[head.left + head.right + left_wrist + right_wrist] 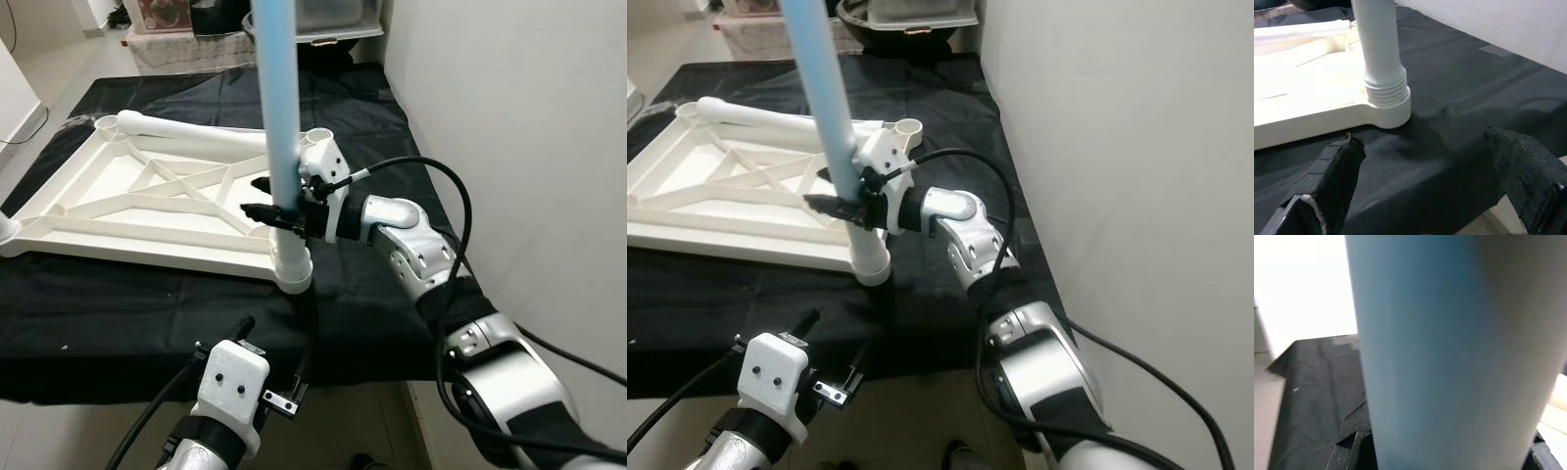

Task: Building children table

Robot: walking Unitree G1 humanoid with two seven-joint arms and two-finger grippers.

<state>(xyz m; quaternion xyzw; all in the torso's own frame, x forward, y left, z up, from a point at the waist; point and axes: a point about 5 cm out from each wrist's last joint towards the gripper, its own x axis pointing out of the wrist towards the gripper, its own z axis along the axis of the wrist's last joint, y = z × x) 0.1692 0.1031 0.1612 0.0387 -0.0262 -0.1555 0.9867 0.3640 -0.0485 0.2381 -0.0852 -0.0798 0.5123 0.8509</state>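
A white plastic tabletop (147, 201) lies upside down on a black cloth. A light blue table leg (276, 98) stands upright in the tabletop's near right corner socket (291, 264), its white threaded end (1382, 83) seated there. My right gripper (279, 213) is shut on the leg just above the socket; the leg (1449, 347) looms large in the right wrist view. A second white leg (196, 137) lies across the tabletop's far side. My left gripper (1430, 181) hangs open at the table's front edge, fingers (1332, 171) apart, a short way before the socket.
The black-covered table (372, 127) runs along a white wall (519, 127) on the right. An empty corner socket (318, 137) sits at the far right of the tabletop. Bins and clutter (323, 20) stand behind the table. Bare floor (59, 59) lies at the left.
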